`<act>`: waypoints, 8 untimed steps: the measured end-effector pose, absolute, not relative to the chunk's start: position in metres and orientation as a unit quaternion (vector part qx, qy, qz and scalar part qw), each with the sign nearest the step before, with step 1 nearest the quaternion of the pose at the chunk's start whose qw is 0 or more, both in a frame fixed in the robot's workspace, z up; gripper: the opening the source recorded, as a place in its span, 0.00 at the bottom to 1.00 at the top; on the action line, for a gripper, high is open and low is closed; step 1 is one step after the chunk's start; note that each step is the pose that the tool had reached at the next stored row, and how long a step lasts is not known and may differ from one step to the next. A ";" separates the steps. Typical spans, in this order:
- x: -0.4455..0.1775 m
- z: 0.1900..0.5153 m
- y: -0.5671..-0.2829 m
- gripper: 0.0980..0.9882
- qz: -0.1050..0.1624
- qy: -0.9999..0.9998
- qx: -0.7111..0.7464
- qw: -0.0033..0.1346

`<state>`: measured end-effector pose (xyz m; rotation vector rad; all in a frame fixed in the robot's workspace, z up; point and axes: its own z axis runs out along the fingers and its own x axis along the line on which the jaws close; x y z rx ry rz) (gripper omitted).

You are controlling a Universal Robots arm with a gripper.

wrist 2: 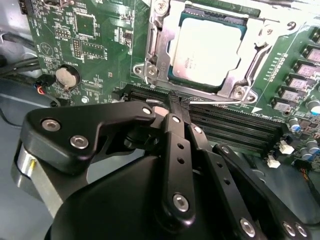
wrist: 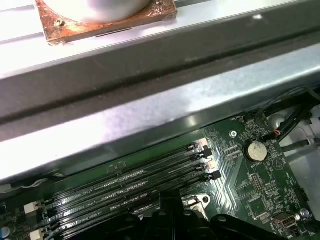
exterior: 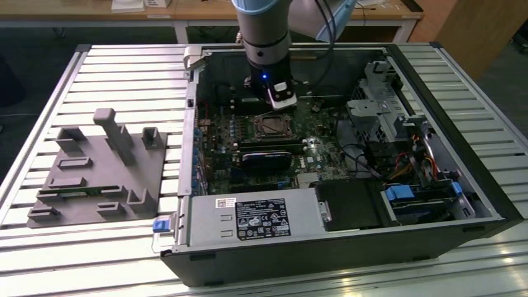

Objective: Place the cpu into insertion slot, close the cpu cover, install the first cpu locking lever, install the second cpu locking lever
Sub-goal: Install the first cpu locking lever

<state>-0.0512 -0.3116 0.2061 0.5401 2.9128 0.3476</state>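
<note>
Hovering over long black memory slots (wrist 2: 225, 125), the black linkage gripper (wrist 2: 176, 102) has its fingers pressed together, holding nothing. Just beyond, the small square grey-metal cpu (wrist 2: 207, 47) sits in the silvery-rimmed insertion slot (wrist 2: 150, 70), thin silvery cpu cover frame (wrist 2: 260, 30) down around it.

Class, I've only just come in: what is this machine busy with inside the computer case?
A robot arm reaches into an open computer case. Its gripper sits low over the memory slots, next to the insertion slot. The cpu already lies in the slot, with the cpu cover down around it.
</note>
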 end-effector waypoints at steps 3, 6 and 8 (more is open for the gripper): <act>-0.052 0.206 -0.310 0.01 0.116 0.973 0.181 0.079; -0.053 0.206 -0.308 0.01 0.116 0.973 0.181 0.079; -0.054 0.206 -0.306 0.01 0.116 0.973 0.181 0.079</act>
